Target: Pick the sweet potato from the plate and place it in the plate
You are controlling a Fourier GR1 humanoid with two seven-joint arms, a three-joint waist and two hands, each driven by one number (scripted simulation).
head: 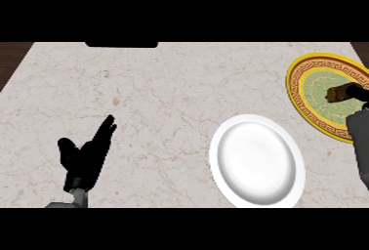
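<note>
The left hand (85, 158) is plain black, slim-fingered with a stubby thumb. The left forearm (78, 197) and right forearm (359, 146) are smooth grey.

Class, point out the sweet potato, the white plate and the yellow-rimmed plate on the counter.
sweet potato (340, 93), head view, on its brown left end.
white plate (256, 161), head view, on its bare middle.
yellow-rimmed plate (293, 88), head view, on its left rim.
</note>
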